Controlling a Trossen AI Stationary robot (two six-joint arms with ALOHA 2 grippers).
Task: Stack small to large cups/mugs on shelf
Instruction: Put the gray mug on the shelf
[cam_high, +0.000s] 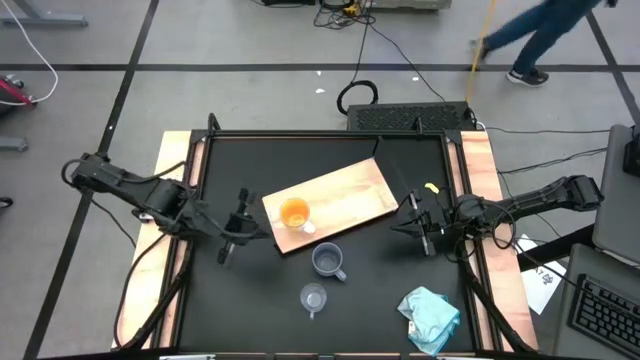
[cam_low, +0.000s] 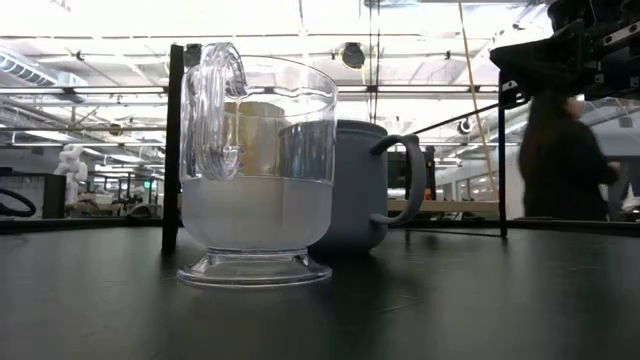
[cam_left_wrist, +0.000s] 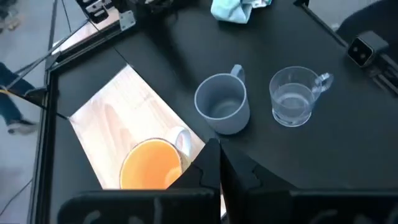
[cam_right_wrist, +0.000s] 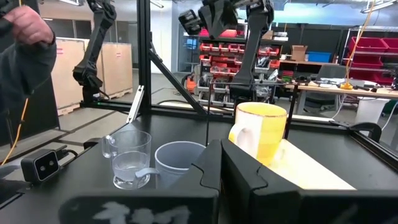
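The left gripper (cam_high: 232, 238) hangs with fingers pressed together on nothing, just beside the orange mug (cam_high: 294, 213), which stands on the near corner of the wooden shelf (cam_high: 345, 195). A careless sweep could knock that mug over. The blue-grey mug (cam_high: 328, 260) and glass cup (cam_high: 313, 297) wait on the black table (cam_high: 250, 300), off the shelf. The right gripper (cam_high: 420, 232), also shut and empty, waits by the shelf's far end.

Grey floor (cam_high: 200, 40) with dark lines – red parts shelving (cam_right_wrist: 233, 53) behind, bright ceiling lights.
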